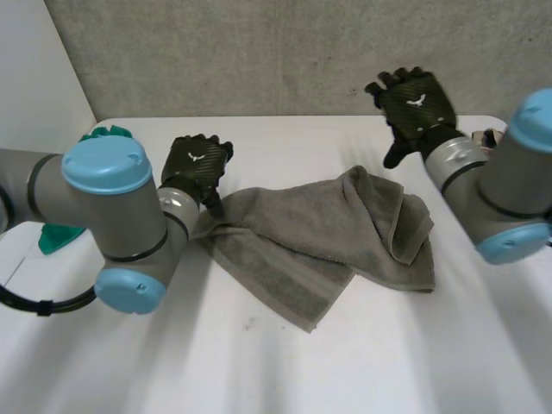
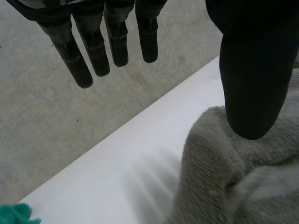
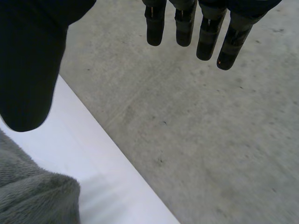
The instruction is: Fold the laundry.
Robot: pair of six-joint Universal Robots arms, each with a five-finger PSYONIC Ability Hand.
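Starting at the left, a green item (image 1: 56, 237) peeks out from behind the left arm, near the edge of the white table (image 1: 259, 371). Next along, the left hand (image 1: 197, 164) hovers at the left corner of the grey towel (image 1: 319, 241), its fingers (image 2: 88, 56) straight and spread, thumb over the cloth, gripping nothing. The towel lies rumpled mid-table, loosely doubled, its right end turned back on itself. Over on the right, the right hand (image 1: 414, 108) hangs beyond the towel's far right corner, fingers (image 3: 187, 28) straight, empty, apart from the fabric.
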